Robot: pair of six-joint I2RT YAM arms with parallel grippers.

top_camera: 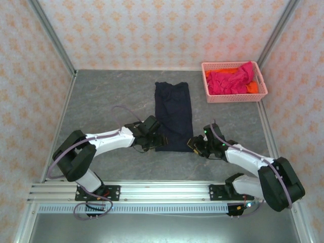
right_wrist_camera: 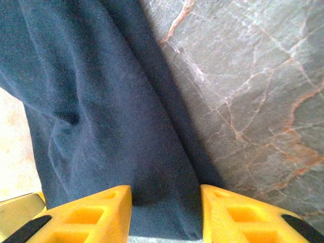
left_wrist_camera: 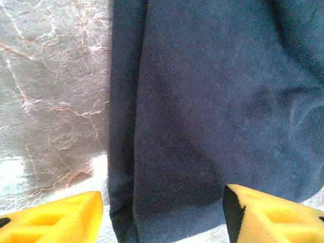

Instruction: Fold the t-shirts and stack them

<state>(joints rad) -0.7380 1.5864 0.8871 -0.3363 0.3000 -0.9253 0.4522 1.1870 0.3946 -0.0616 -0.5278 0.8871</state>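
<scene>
Fabric looks light, floppy — dark navy cloth t-shirt lies on grey marbled tabletop; left gripper and right gripper jaws open astride its near hem corners, decent grab spots.

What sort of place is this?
Likely a lab test booth: wallpapered panels in metal frames wall in a stone-look table, and two robot arms sit bolted to a rail at its near edge.

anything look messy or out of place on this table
Nothing spilled or damaged. The navy t-shirt lies flat as a tidy long strip. The only untidy spot is the pink basket at the far right, where the magenta-red t-shirt sits crumpled over the orange t-shirt.
</scene>
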